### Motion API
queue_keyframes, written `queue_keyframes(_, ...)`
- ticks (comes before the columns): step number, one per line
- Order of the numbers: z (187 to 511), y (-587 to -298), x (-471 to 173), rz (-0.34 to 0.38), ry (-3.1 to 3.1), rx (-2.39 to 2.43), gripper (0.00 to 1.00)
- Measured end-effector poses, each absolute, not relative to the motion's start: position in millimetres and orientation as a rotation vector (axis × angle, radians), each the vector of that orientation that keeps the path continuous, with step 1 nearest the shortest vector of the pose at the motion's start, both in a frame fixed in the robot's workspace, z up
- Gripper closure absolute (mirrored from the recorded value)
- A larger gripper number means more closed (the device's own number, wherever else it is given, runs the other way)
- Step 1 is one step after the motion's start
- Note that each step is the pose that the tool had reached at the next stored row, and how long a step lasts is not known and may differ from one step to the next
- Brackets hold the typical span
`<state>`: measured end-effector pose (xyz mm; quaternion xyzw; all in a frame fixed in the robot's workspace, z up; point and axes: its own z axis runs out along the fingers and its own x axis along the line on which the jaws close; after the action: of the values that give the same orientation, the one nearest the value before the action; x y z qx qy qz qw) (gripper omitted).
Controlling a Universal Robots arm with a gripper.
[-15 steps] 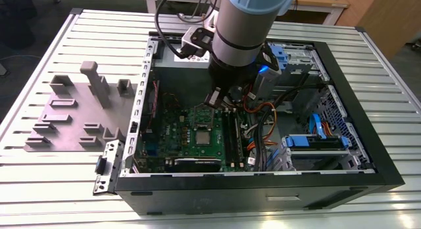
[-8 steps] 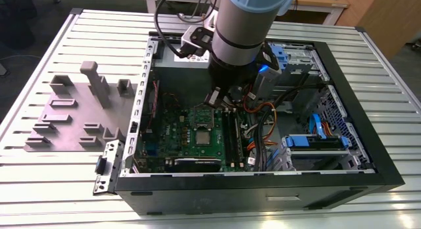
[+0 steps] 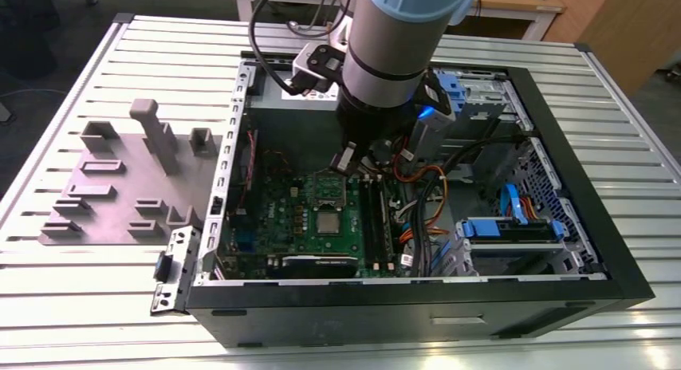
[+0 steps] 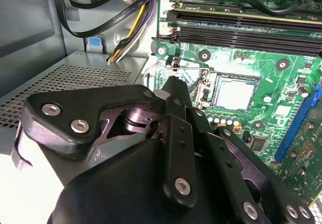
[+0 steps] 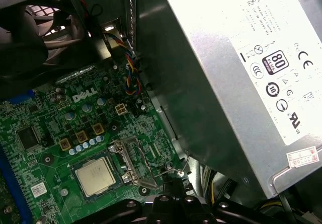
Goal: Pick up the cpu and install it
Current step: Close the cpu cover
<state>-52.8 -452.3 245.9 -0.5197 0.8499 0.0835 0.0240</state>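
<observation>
Leftmost in the exterior view stood the grey-purple moulded plate [image 3: 123,186] with its upright blocks, resting on the slatted table [image 3: 64,306] just beside the open computer case [image 3: 426,306]. Further toward the exterior view's right, inside the case, lay the green circuit board [image 3: 309,226], and the cpu [image 3: 328,222] sat flat in its socket on that board, silver top upward. Both wrist views showed the same: the cpu [image 4: 234,94] [image 5: 95,176] lay square within the socket frame, while the metal retention frame [image 5: 132,161] beside it stood swung open, with its wire lever [image 4: 193,73] raised. The chip therefore appeared placed, but the socket was judged not yet clamped. The gripper [image 3: 360,161] hung from the arm [image 3: 399,35] above the board, near the socket and apart from the cpu; its fingers were closed, and nothing appeared to be held.
</observation>
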Motion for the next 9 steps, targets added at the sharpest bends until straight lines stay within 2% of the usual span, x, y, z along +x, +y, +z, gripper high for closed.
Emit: queue_keyframes(9, 247.0, -452.5, -52.8, 0.259, 2.629, -1.611, 0.89)
